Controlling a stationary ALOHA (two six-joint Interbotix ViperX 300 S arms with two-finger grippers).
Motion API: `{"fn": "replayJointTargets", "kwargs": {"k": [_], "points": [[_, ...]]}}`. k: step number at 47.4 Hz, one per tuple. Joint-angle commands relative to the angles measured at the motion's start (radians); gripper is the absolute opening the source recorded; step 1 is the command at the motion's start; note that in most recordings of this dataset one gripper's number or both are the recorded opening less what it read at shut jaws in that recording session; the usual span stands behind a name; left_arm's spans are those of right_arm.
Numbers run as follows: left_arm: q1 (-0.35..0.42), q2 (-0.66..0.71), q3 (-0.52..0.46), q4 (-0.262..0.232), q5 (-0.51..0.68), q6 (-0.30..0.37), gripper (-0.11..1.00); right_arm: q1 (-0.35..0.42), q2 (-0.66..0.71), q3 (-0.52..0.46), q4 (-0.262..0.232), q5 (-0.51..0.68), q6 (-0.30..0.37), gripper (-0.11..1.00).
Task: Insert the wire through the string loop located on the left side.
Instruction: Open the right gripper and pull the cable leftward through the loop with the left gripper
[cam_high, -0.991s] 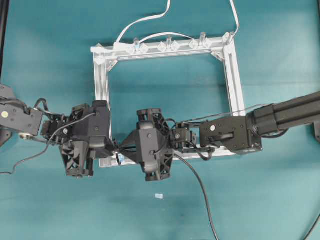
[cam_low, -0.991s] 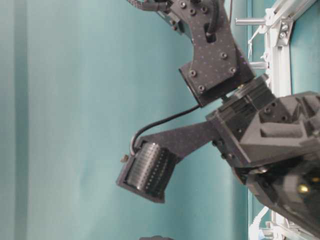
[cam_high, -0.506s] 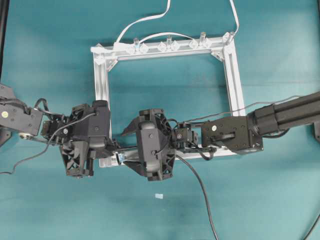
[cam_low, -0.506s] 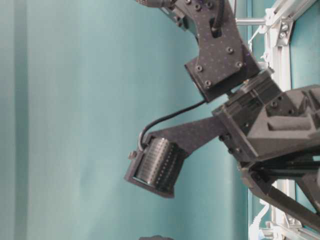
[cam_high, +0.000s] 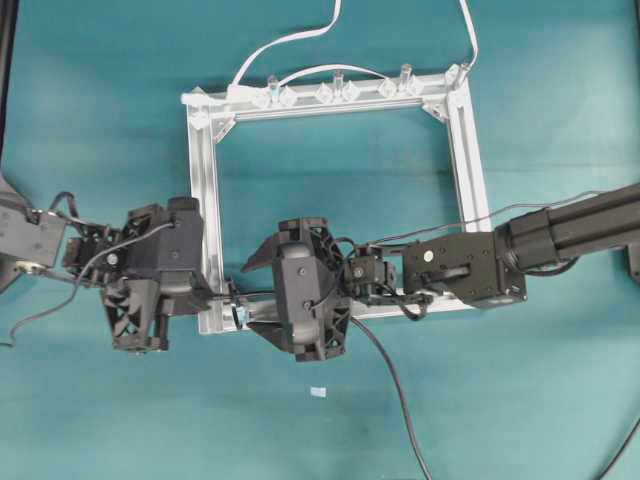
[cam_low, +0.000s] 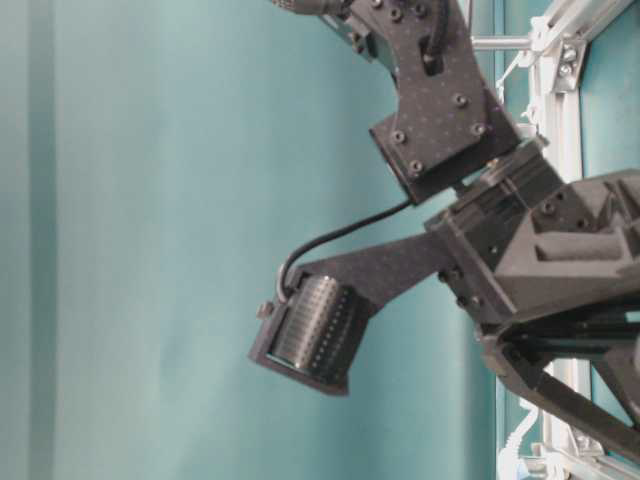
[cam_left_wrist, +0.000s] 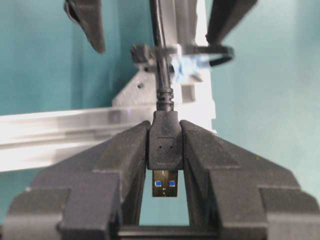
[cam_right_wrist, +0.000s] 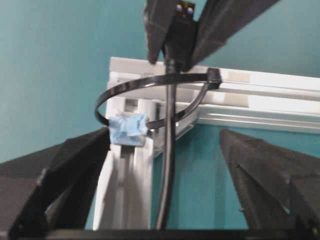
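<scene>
The wire's black plug (cam_left_wrist: 165, 147) is clamped between the fingers of my left gripper (cam_left_wrist: 165, 131), which is shut on it just left of the frame's lower left corner (cam_high: 213, 297). From the plug the wire (cam_right_wrist: 170, 150) runs through the string loop (cam_right_wrist: 150, 82), a thin black band with a pale-blue tab (cam_right_wrist: 127, 129) at its base. My right gripper (cam_right_wrist: 165, 170) stands open, one finger on either side of the wire without touching it. Past the right gripper, the wire (cam_high: 385, 370) trails off toward the bottom of the overhead view.
The square aluminium frame (cam_high: 468, 150) lies flat on the teal table, with clear clips (cam_high: 338, 92) along its far bar and a white cable (cam_high: 290, 40) leading away. A small white scrap (cam_high: 318, 392) lies in front of it. The right arm (cam_high: 560, 235) crosses the frame's right side.
My right gripper has opened and let go of the wire. My left gripper has drawn back to the left with the plug, pulling more wire through the loop.
</scene>
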Motion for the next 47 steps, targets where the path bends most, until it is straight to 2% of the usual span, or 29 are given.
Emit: {"fn": "replayJointTargets", "kwargs": {"k": [1,35,47], "points": [[-0.015,-0.031,0.0,0.003,0.008,-0.002,0.21,0.003,-0.023,-0.011,-0.002,-0.005,0.002,0.96],[-0.043,-0.166,0.089,-0.002,0.094,-0.011,0.21,0.005,-0.023,-0.012,-0.002,-0.005,0.002,0.96],[-0.048,-0.209,0.124,-0.002,0.115,-0.06,0.21,0.011,-0.021,-0.011,-0.002,-0.005,0.002,0.96]]}}
